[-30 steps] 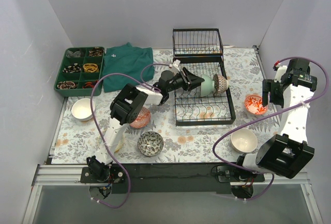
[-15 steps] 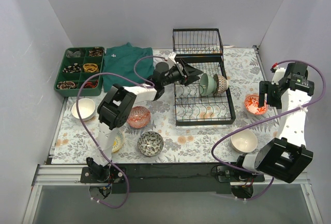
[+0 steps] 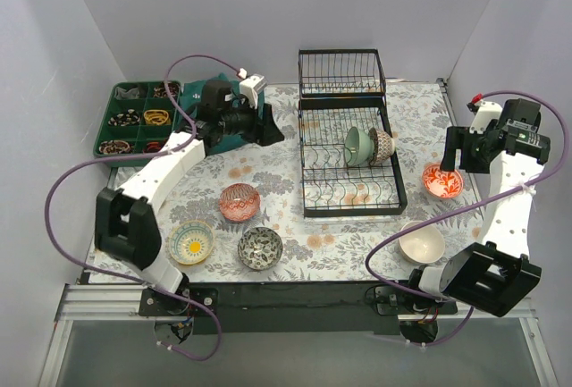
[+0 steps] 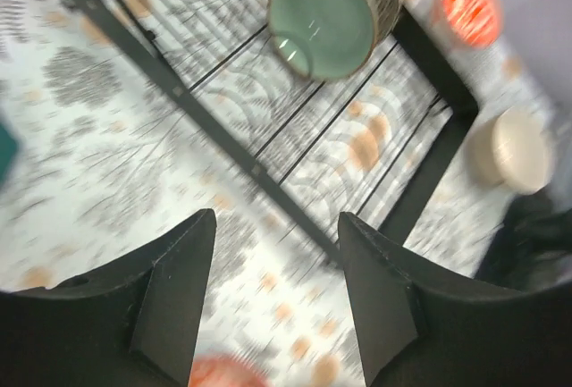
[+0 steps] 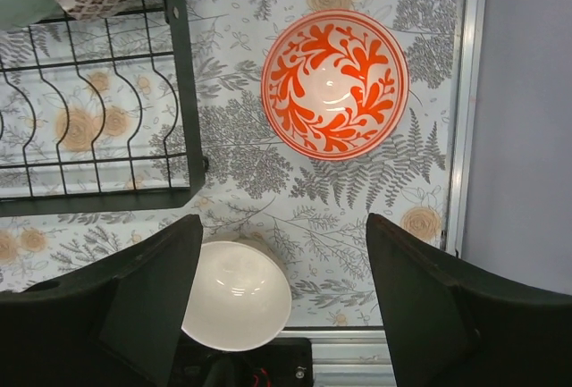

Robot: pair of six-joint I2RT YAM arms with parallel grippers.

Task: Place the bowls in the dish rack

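The dish rack [image 3: 353, 212] is sitting in the middle of the table, with its wire basket part [image 3: 341, 72] at 12 o'clock. Two bowls are standing on edge between the tines, touching each other. They are the pale green bowl [image 3: 357, 146] and, at its 3 o'clock, the brown-patterned bowl [image 3: 382, 146]. The left wrist view is blurry, so the rim behind the green one there is probably the brown one.

The other bowls are lying on the table around the rack:
- The red-orange bowl [image 5: 334, 83] is just beside the rack at 3 o'clock.
- The cream bowl [image 5: 236, 296] is at 5 o'clock.
- The black-white bowl [image 3: 260, 248] is at 7 o'clock.
- The red-patterned bowl [image 3: 239, 202] is at 8 o'clock.
- The yellow-sun bowl [image 3: 192, 241] is farther out that way.

The green tray [image 3: 138, 119] is sitting at 10 o'clock, holding small dark and yellow bits. A green cloth [image 3: 198, 96] is lying beside it, and the left arm is covering part of it.

The left gripper [image 4: 273, 226] is hanging near the rack's 10 o'clock, fingers apart and holding nothing. The right gripper [image 5: 284, 226] is hanging above the red-orange bowl, fingers wide apart and holding nothing.
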